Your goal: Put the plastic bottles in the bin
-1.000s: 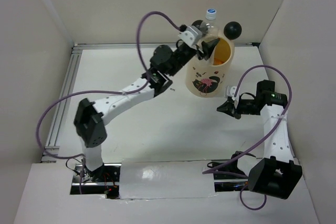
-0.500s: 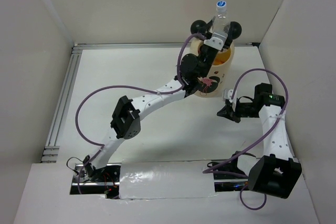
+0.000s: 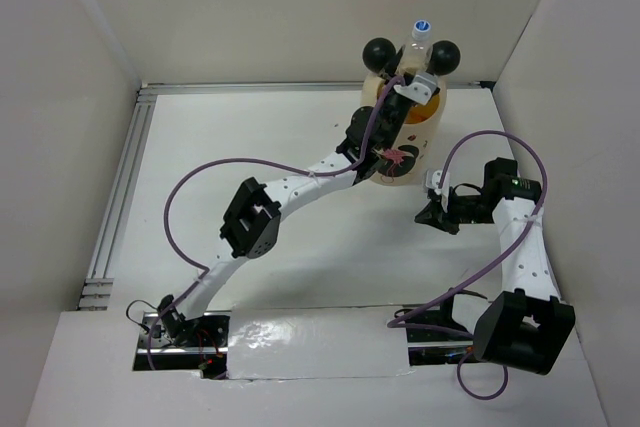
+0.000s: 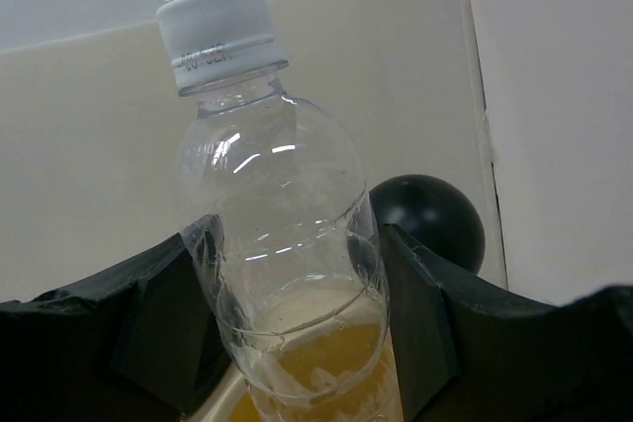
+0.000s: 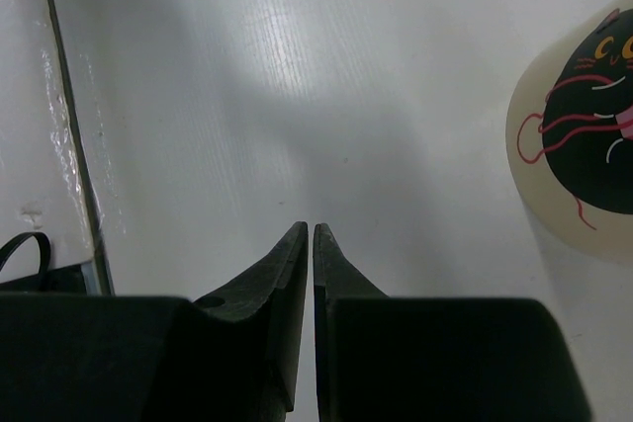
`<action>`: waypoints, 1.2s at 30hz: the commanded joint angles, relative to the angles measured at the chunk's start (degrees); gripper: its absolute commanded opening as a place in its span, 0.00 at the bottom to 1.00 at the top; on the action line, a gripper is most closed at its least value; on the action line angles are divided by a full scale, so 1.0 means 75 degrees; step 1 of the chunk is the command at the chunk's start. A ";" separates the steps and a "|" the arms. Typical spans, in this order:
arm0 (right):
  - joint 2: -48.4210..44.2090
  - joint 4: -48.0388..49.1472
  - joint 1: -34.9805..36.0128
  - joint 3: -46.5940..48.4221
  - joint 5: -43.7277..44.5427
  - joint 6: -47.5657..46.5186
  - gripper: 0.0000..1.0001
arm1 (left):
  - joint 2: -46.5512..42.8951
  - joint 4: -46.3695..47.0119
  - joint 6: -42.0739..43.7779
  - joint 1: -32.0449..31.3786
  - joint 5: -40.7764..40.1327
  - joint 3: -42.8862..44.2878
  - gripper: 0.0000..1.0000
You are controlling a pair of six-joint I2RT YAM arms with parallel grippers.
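The plastic bottle (image 4: 282,244), clear and white-capped, with orange showing through its lower part, stands upright above the mouth of the bin (image 3: 428,132), between the two black ball ears (image 3: 378,50). The left end effector (image 3: 410,82) clamps its body from both sides. Step in hand: delivery over the bin. The next move calls for spreading the fingers. The right end effector (image 5: 309,234) hangs over the counter (image 5: 247,66), fingers together, holding nothing.
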 commanded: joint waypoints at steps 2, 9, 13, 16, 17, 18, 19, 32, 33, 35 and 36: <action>-0.0001 -0.0149 -0.0036 -0.0002 -0.0034 0.0063 0.13 | 0.0111 0.0849 0.0277 0.0125 0.0209 0.0404 0.14; -0.0001 0.0062 -0.0036 -0.0143 -0.0034 0.0204 0.13 | 0.0369 0.0779 0.0371 0.0196 0.0514 0.0474 0.25; -0.0001 0.0062 -0.0036 -0.0213 -0.0034 0.0204 0.13 | 0.0369 0.0849 0.0546 0.0196 0.0678 0.0240 0.44; 0.0069 0.0062 -0.0036 -0.0283 -0.0034 0.0204 0.13 | 0.0369 0.0942 0.0641 0.0114 0.0760 0.0076 0.61; 0.0069 0.0131 -0.0036 -0.0283 -0.0034 0.0204 0.13 | 0.0276 0.1013 0.0641 0.0114 0.0760 -0.0029 0.64; 0.0069 0.0132 -0.0036 -0.0283 -0.0034 0.0204 0.13 | 0.0275 0.1013 0.0710 0.0021 0.0760 -0.0030 0.74; 0.0069 0.0132 -0.0036 -0.0283 -0.0034 0.0204 0.13 | 0.0194 0.1013 0.0711 0.0020 0.0760 -0.0134 0.82; -0.0001 0.0132 -0.0036 -0.0354 -0.0103 0.0204 0.13 | -0.0427 0.1505 0.1110 -0.0483 0.0654 -0.1176 1.00; -0.0001 0.0132 -0.0036 -0.0354 -0.0104 0.0204 0.13 | -0.0591 0.1575 0.1191 -0.0484 0.0654 -0.1283 1.00; -0.0071 0.0132 0.0034 -0.0354 -0.0104 0.0204 0.13 | -0.0779 0.1867 0.1390 -0.0589 0.0491 -0.1621 1.00; -0.0071 0.0132 0.0035 -0.0354 -0.0104 0.0204 0.15 | -0.0907 0.1973 0.1472 -0.0682 0.0490 -0.1728 1.00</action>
